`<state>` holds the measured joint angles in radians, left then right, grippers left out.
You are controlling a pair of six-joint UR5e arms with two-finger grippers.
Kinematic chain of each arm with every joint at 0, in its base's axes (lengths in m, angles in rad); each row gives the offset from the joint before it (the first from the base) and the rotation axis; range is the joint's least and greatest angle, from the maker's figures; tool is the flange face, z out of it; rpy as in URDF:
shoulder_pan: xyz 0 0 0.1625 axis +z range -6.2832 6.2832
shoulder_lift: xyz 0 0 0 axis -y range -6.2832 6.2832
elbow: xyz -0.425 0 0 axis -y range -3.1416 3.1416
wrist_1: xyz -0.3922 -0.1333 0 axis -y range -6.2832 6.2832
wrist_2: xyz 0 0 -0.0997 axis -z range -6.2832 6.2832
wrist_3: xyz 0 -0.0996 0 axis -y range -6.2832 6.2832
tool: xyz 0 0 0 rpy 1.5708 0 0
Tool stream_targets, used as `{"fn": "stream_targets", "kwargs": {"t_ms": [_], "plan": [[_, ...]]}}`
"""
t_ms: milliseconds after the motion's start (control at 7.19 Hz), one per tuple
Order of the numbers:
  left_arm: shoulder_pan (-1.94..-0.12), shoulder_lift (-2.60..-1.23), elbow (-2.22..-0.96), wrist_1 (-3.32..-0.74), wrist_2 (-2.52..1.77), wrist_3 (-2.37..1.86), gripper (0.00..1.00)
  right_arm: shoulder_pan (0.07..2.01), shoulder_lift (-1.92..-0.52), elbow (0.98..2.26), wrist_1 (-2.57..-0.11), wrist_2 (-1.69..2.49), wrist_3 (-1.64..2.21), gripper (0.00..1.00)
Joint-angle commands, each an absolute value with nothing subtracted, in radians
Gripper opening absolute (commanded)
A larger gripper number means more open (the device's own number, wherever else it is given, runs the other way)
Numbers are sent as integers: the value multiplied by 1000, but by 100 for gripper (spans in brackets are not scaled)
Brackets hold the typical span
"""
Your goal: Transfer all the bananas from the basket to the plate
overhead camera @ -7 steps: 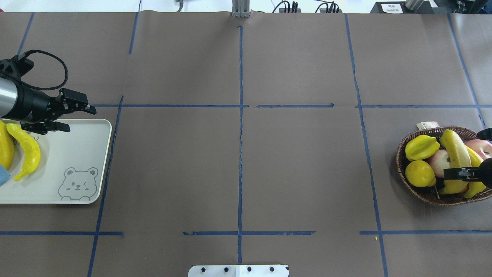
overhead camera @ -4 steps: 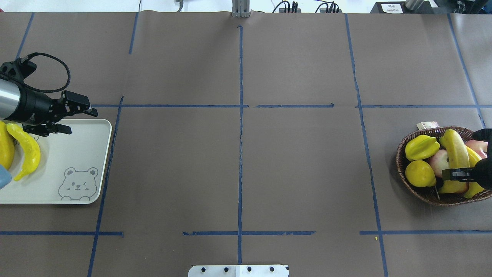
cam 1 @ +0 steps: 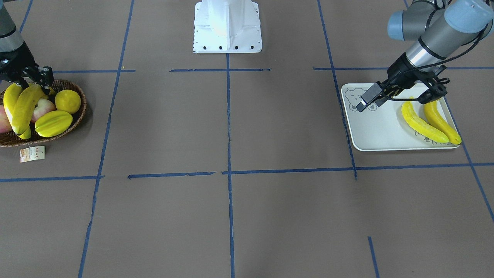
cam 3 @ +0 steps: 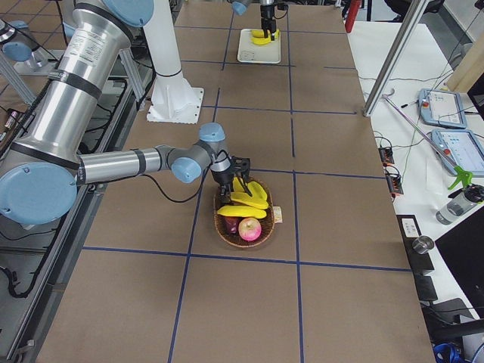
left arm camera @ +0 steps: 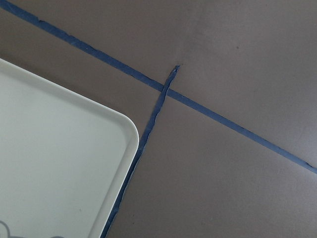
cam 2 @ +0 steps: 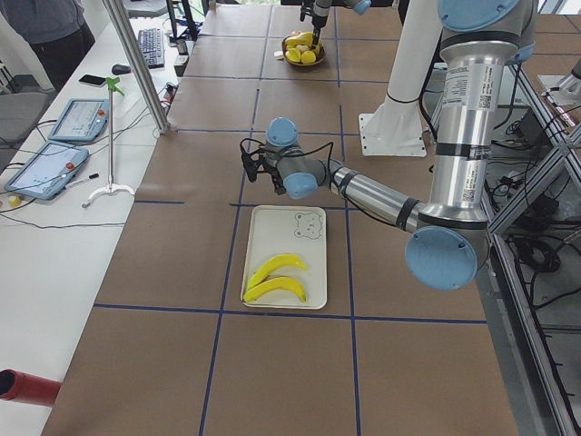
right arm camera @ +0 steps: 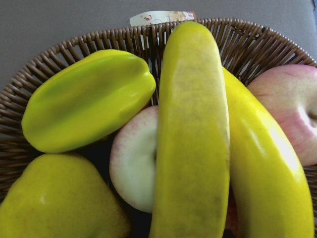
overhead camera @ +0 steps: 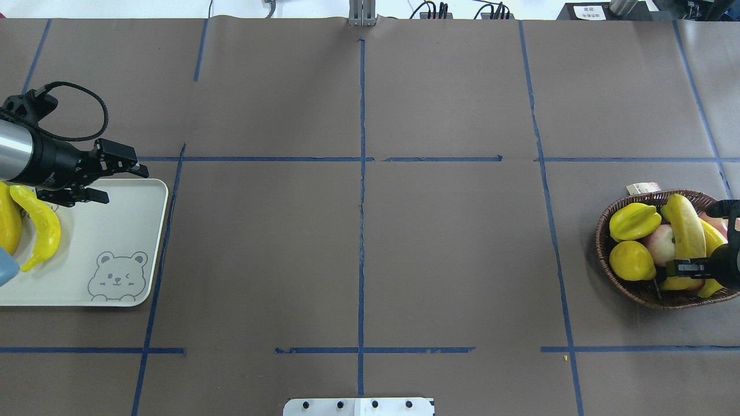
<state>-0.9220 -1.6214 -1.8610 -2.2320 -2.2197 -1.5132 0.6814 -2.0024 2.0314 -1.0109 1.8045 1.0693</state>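
Two yellow bananas lie across the fruit in the dark wicker basket at the right. My right gripper is closing just over them, its fingers straddling both; the right wrist view shows the top banana and the second one very close. Two more bananas lie on the pale bear plate at the left. My left gripper is open and empty over the plate's far edge, clear of the bananas.
The basket also holds a yellow-green starfruit, a lemon and pink apples. A paper tag lies by its far rim. The white robot base stands mid-table; blue tape lines cross the brown cover.
My right gripper has sunk closer onto the bananas in the basket and is now closing. My left gripper has shifted slightly over the plate's far edge, still open.
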Motion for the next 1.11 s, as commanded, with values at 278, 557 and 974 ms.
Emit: {"fn": "stream_targets", "kwargs": {"t_ms": [278, 557, 974], "plan": [[-922, -1621, -1864, -2232, -2220, -1514, 100, 673, -1982, 2013, -1014, 1804, 1069, 16], [-922, -1621, -1864, -2230, -2220, -1514, 100, 684, -1989, 2029, -1014, 1809, 1055, 7], [-920, -1621, -1861, -2230, -2220, -1514, 100, 739, -1997, 2144, -1140, 1851, 1031, 1]]}}
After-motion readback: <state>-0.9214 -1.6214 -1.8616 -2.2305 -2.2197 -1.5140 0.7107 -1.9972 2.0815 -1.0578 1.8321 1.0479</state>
